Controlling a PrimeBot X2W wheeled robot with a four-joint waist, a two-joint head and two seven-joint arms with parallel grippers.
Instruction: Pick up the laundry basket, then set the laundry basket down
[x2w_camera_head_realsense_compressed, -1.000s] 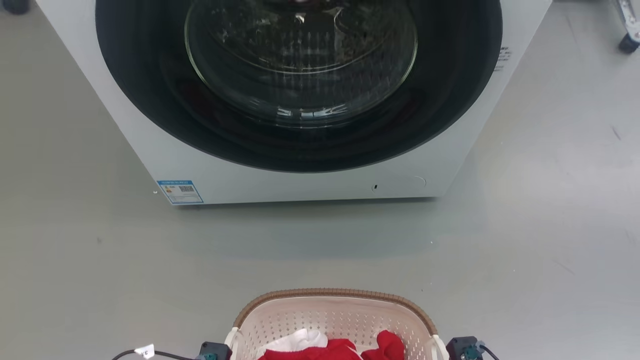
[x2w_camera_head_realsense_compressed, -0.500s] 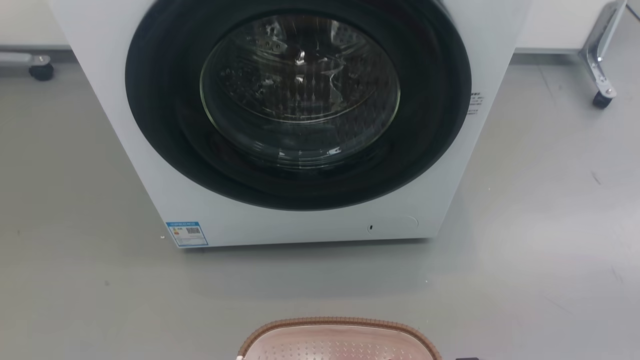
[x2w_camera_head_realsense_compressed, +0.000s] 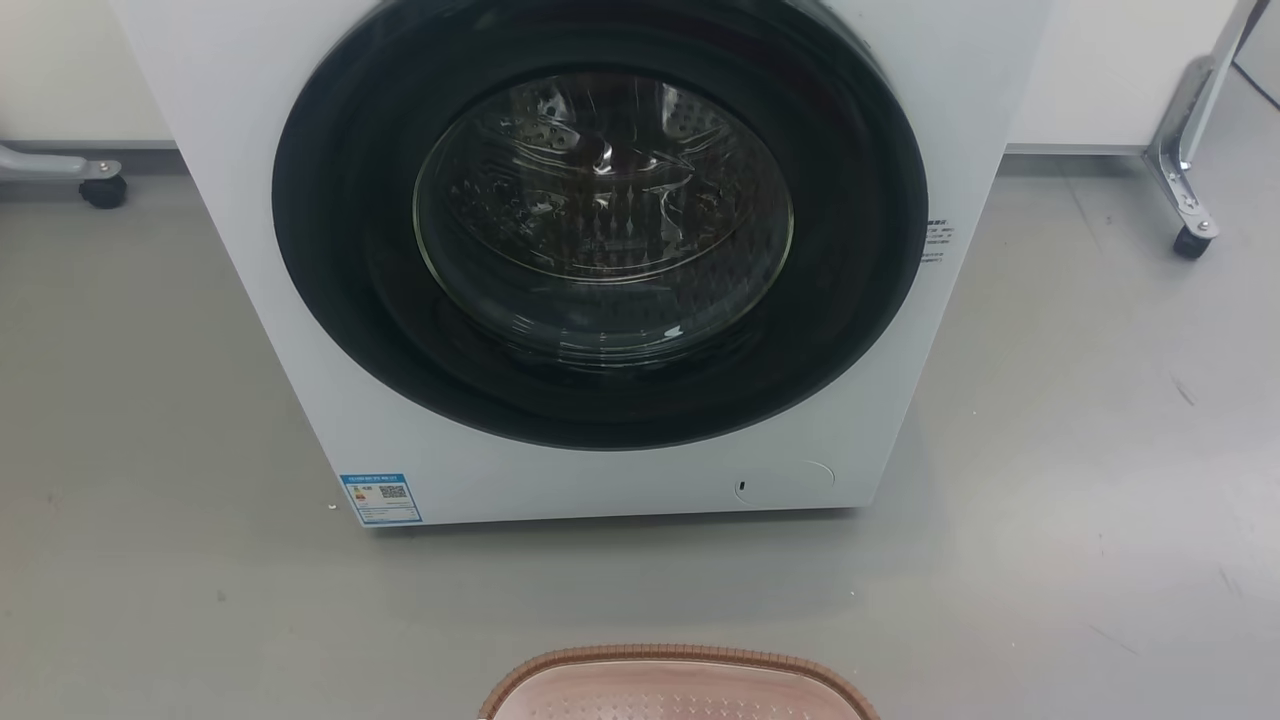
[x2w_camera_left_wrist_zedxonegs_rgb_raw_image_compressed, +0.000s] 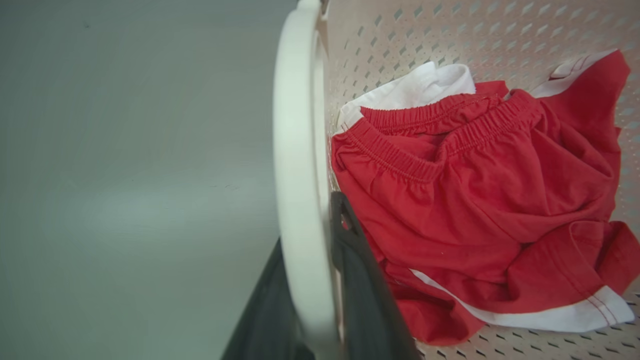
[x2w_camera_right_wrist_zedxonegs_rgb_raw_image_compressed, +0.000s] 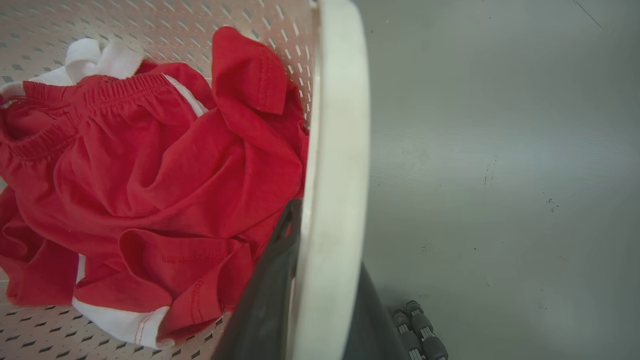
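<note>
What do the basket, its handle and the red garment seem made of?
Basket: matte pale pink plastic, moulded with rows of slots. Handle: smooth white plastic, likely, faintly glossy. Red garment: soft knit cloth, creased, with a gathered elastic waistband.

Left gripper (x2w_camera_left_wrist_zedxonegs_rgb_raw_image_compressed: 307, 225), bottom centre of left wrist view: fingers clamped across laundry basket (x2w_camera_left_wrist_zedxonegs_rgb_raw_image_compressed: 297, 125) handle. Right gripper (x2w_camera_right_wrist_zedxonegs_rgb_raw_image_compressed: 327, 240), bottom centre of right wrist view: same clamp.

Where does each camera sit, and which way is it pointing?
Head view: from the head, forward and down at the washing machine and laundry basket rim.
Left wrist view: along the left fingers straddling the basket's left handle.
Right wrist view: along the right fingers straddling its right handle.
Both wrist views share the red clothes inside.
</note>
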